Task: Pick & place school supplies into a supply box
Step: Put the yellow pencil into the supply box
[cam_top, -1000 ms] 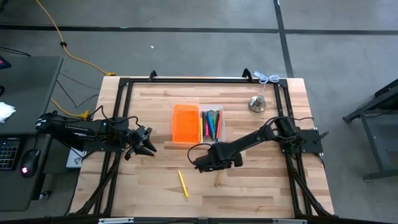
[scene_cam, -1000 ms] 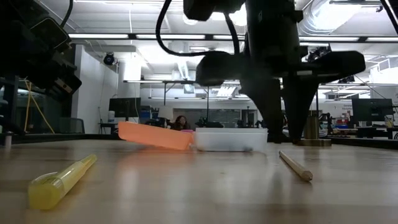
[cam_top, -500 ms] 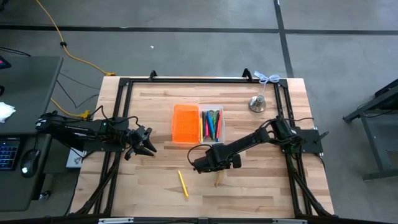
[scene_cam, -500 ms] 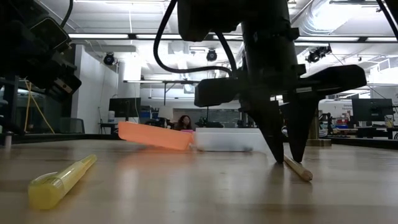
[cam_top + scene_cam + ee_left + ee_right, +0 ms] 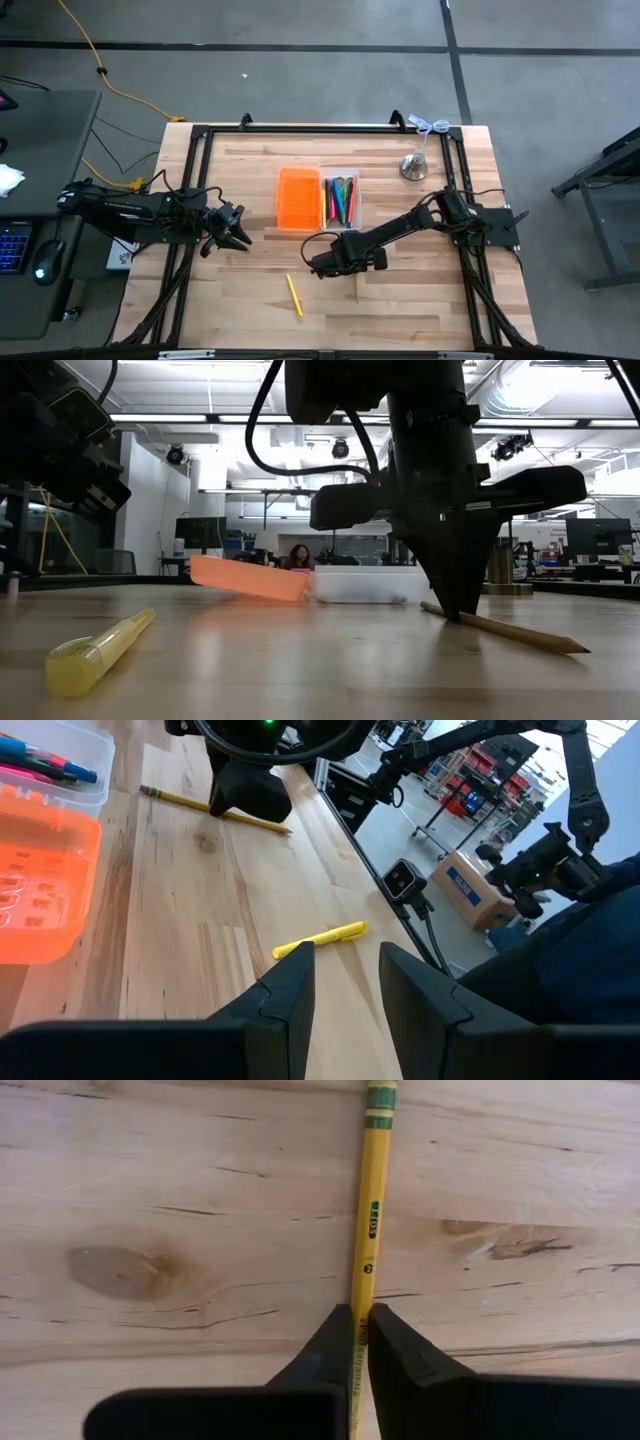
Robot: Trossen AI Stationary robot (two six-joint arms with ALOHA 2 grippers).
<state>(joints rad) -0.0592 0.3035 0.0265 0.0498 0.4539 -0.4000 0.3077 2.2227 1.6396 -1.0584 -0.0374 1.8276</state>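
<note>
A yellow pencil (image 5: 370, 1230) with a green band lies flat on the wooden table; my right gripper (image 5: 455, 615) stands over it, pointing down and shut on it. In the high view the gripper (image 5: 345, 262) hides part of the pencil. The supply box lies open farther back, its orange half (image 5: 298, 198) beside its clear tray (image 5: 341, 200), which holds several coloured pens. A yellow highlighter (image 5: 294, 296) lies near the front edge. My left gripper (image 5: 235, 232) waits open at the table's left, above the wood. My right gripper pinches the pencil's shaft (image 5: 366, 1302) between its two fingers, partway along its length. The fingers come from above, pointing down, and lie across the pencil. The pencil rests on the table (image 5: 520, 635), its sharpened end toward the near edge.
A silver bell-shaped object (image 5: 414, 166) stands at the far right. A black frame (image 5: 200, 135) runs around the table's edges. Bare wood lies between the box and the highlighter (image 5: 95, 652).
My right gripper has come down onto the pencil and shut on it. As the fingers closed, the pencil turned about on the table and now points more toward the near right. My left arm has kept still.
</note>
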